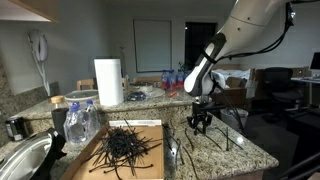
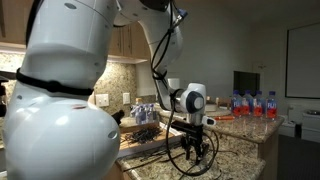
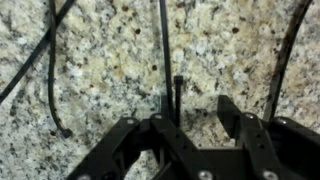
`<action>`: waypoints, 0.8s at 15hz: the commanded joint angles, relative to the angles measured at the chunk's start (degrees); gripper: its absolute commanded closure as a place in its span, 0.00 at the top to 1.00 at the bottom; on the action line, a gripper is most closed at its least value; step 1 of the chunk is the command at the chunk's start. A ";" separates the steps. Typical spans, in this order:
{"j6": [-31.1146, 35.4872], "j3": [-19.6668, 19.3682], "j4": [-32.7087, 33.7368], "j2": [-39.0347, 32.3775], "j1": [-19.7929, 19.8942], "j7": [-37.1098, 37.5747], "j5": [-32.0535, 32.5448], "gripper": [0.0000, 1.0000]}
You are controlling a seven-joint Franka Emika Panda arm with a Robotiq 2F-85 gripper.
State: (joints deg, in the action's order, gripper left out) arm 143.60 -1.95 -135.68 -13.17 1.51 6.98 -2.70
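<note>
**Item 1. Jaws.** They point straight down at the bench (image 1: 255,152), low over bare granite. They are beside the pile of black ties (image 1: 125,148) and off the board (image 1: 88,162) the pile lies on. In the wrist view my two fingers (image 3: 228,110) stand apart with granite showing between them. The jaws are partly open and clamp nothing.

**Item 2. Short black tie (image 3: 177,92).** This is the thing nearest me. It sits in the gap between my fingers, close to one and clear of the other. It lines up with a long thin strand (image 3: 163,40) that runs away from me. I cannot tell whether the two are one piece.

**Item 3. Loose ties off the pile.** A curved strand (image 3: 52,70) and a side strand (image 3: 286,55) lie on either side of item 2, well apart from it. In an exterior view, ties (image 2: 190,157) lie on the granite under me.

**Item 4. Pile of black ties.** A tangled heap in the middle of the board, apart from my jaws.

**Item 5. Clear plastic bottle (image 1: 82,122).** Just beside the pile, on the side away from me.

**Item 6. Paper towel roll (image 1: 108,82).** Upright, behind the pile.

**Item 7. Row of small bottles (image 1: 175,78).** Further behind the pile than the roll.

**Item 8. My arm (image 1: 250,25).** White, and it arches down over the granite beside the pile.
</note>
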 commanded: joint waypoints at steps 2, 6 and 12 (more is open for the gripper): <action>-1.02 0.26 -0.18 -0.44 0.67 -2.24 -1.81 0.16; -1.60 0.22 -1.11 -0.27 1.33 -2.74 -2.90 0.05; -2.01 0.79 -1.45 1.33 1.39 -3.12 -4.85 0.08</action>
State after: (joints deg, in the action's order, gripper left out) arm 142.50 -2.56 -135.47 -12.88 2.49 6.96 -4.06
